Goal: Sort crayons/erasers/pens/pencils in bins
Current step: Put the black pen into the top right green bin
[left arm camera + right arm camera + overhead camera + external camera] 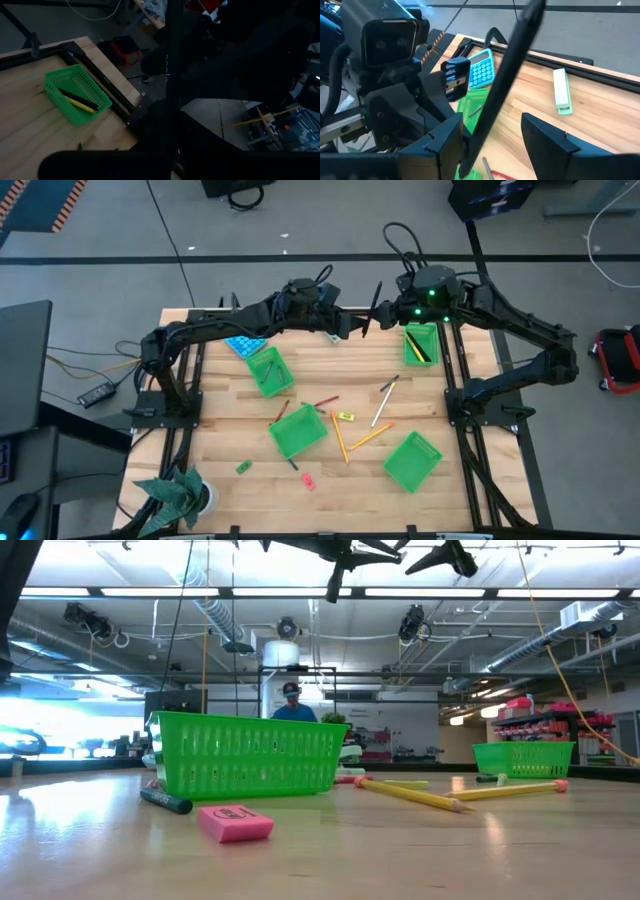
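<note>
Two tools meet above the table: left tool [352, 328] clenched on a slim dark pen [372, 310]; right tool [392, 308] released, so the handover could drop it.

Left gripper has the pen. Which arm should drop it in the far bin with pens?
Right, probably: the right gripper, open, brackets the pen right beside that bin. The left gripper, shut on the pen, reaches from across the table.

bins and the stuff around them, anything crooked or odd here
The left bin, centre bin and front-right bin sit rotated at different angles; only the far-right bin lies square to the table edge. Also unusual: the left gripper holds a dark pen in mid-air, between the fingers of the open right gripper.
</note>
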